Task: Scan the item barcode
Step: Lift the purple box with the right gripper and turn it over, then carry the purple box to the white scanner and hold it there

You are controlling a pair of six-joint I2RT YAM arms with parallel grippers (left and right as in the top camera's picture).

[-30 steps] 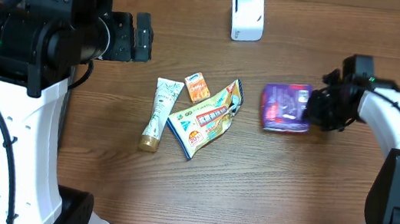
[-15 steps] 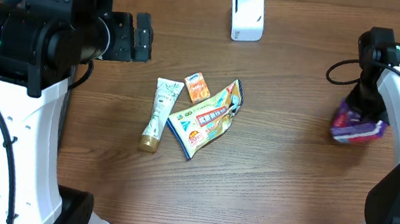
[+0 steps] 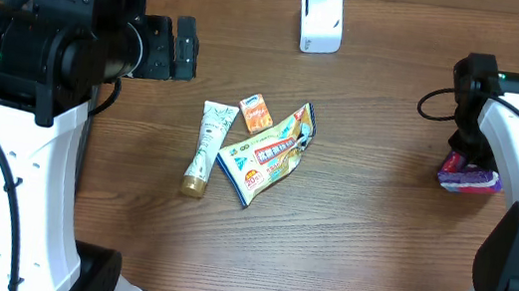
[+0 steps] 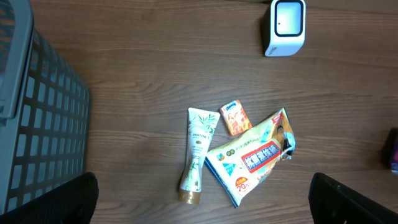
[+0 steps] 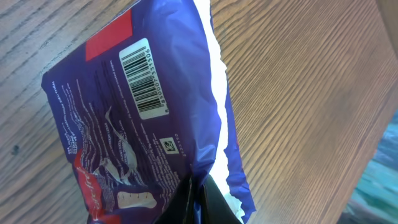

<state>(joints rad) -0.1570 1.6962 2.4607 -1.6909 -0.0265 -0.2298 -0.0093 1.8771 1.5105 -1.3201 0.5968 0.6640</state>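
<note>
Purple packet [image 5: 143,124], at the table's right side, is light, limp, crinkly film. Right gripper [image 5: 199,198] is clamped on its sealed edge. Left gripper [image 3: 172,49] stands apart, empty.

Purple packet [image 3: 471,179]: a second ago it was right of mid-desk, now it hangs near the right edge of the desk [image 3: 356,249], carried there pinched in the right claw [image 5: 198,198]. Over the last half second it shifted slightly toward the near edge and hangs more edge-on. Right arm [image 3: 514,119] swung outward with it.
</note>
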